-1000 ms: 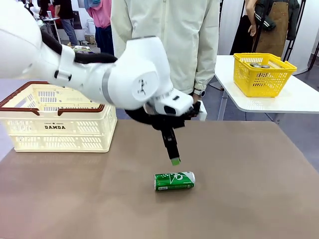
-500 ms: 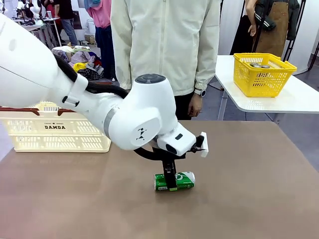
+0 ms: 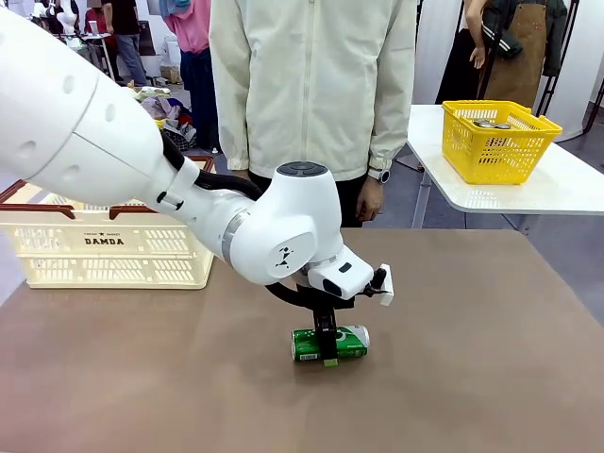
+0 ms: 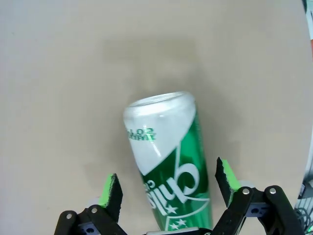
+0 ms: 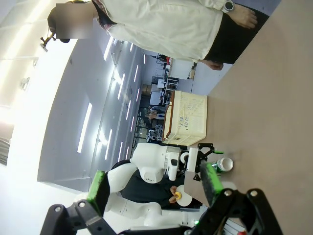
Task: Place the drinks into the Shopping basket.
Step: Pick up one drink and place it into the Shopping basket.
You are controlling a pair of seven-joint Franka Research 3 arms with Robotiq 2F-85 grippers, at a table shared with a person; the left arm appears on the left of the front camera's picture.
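Note:
A green can (image 3: 344, 343) with white lettering lies on its side on the brown table (image 3: 472, 359), silver top to the right. My left gripper (image 3: 327, 351) has come down over it, and its open fingers stand on either side of the can. In the left wrist view the green can (image 4: 168, 161) lies between the green pads (image 4: 112, 191), with a gap on the left side. The blue can is out of view. The cream Shopping basket (image 3: 109, 247) marked DAMDA stands at the far left. My right gripper (image 5: 155, 188) is open and holds nothing.
A person in a pale jacket (image 3: 311, 85) stands at the far edge, hand (image 3: 370, 200) hanging down. A yellow mesh basket (image 3: 498, 142) sits on a white side table (image 3: 566, 189) at the right. Bare table lies between can and Shopping basket.
My left gripper dropped from above the green can down onto it, its fingers now low around the can. The can has not moved.

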